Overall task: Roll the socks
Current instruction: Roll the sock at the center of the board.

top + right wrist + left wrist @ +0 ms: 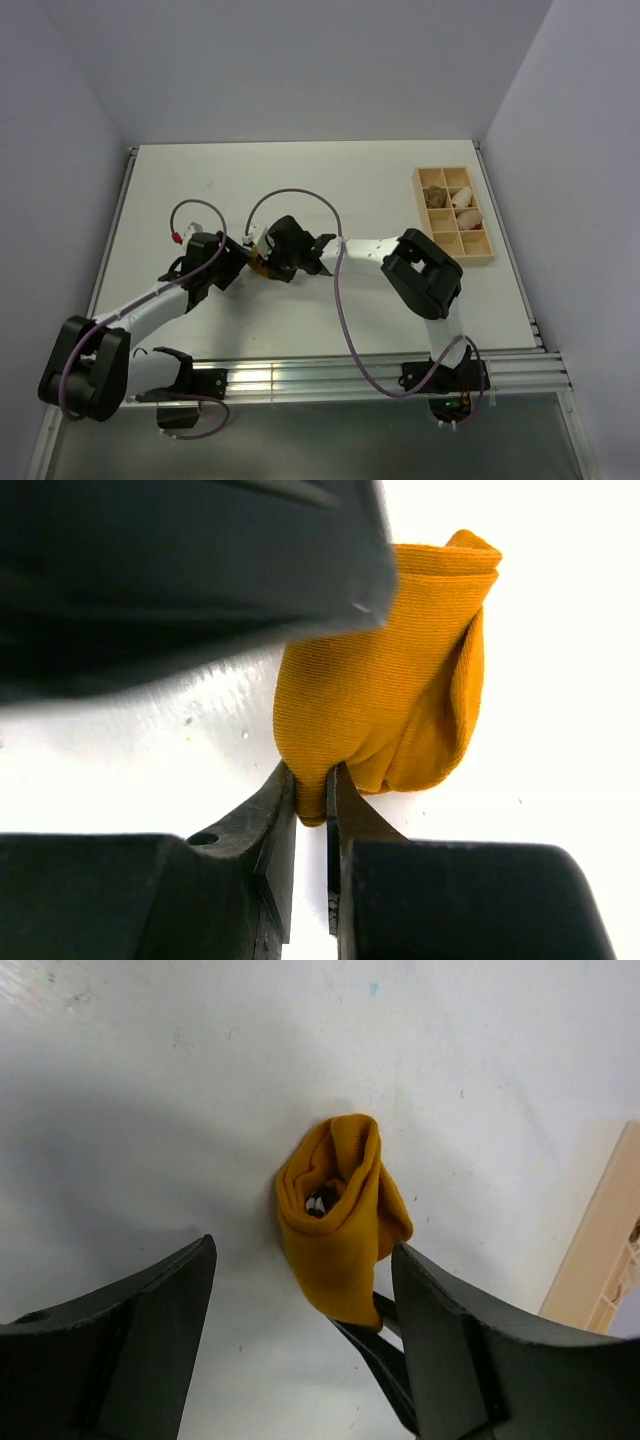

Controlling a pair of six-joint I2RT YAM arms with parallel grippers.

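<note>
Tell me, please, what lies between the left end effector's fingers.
The rolled sock, its edge pinched by the right end effector; the left wrist view shows it.

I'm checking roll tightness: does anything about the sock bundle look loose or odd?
The rolled mustard-orange fabric sock looks loose: one end gapes open, showing white and dark fabric inside. The right gripper pinches its opposite edge; the left gripper stands open around it.
</note>
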